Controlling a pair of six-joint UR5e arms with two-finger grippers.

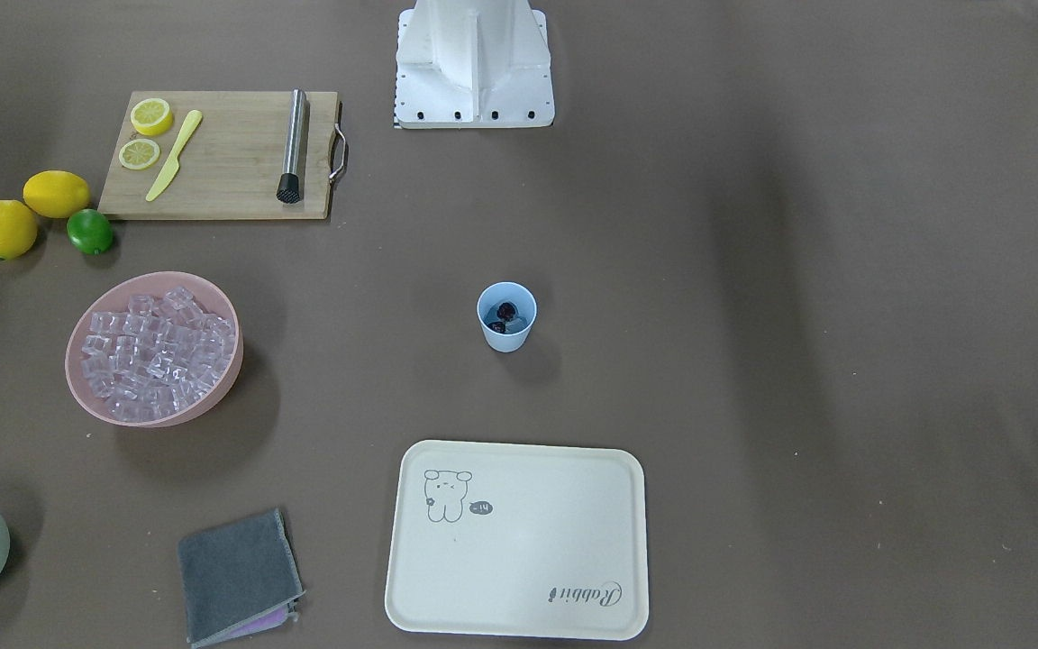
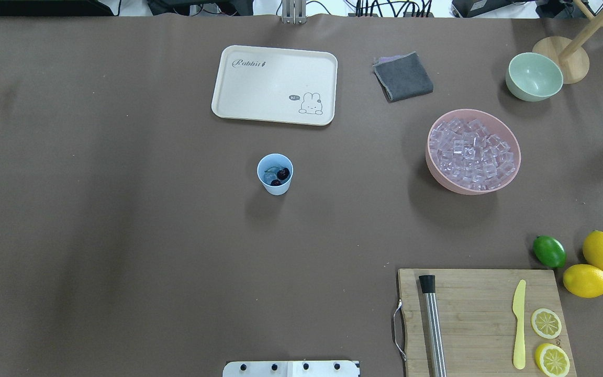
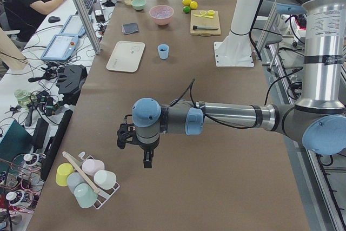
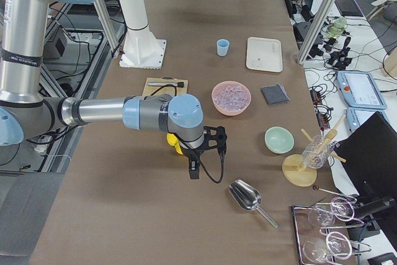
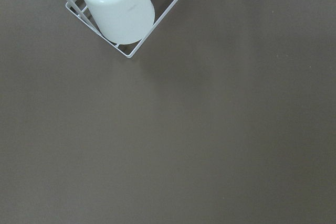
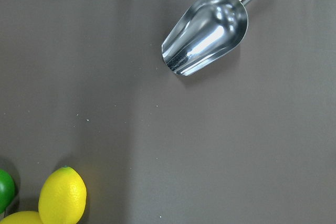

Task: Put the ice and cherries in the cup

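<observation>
Brown table (image 2: 123, 235) holds the cup (image 2: 275, 174), cherries (image 2: 282, 174) and apparently ice (image 2: 269, 179) inside it; left tool (image 3: 147, 159) and right tool (image 4: 193, 170) hang well apart from the cup, likely parked; open or closed cannot be told

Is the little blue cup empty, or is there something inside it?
Not empty. The cup stands upright with the dark cherries inside, plus what looks like a clear ice piece beside them.

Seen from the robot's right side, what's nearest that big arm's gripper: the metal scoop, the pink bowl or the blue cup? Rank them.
From the right gripper:
1. metal scoop, close beside it.
2. pink bowl, farther up the table.
3. cup, farthest, mid-table.
</observation>
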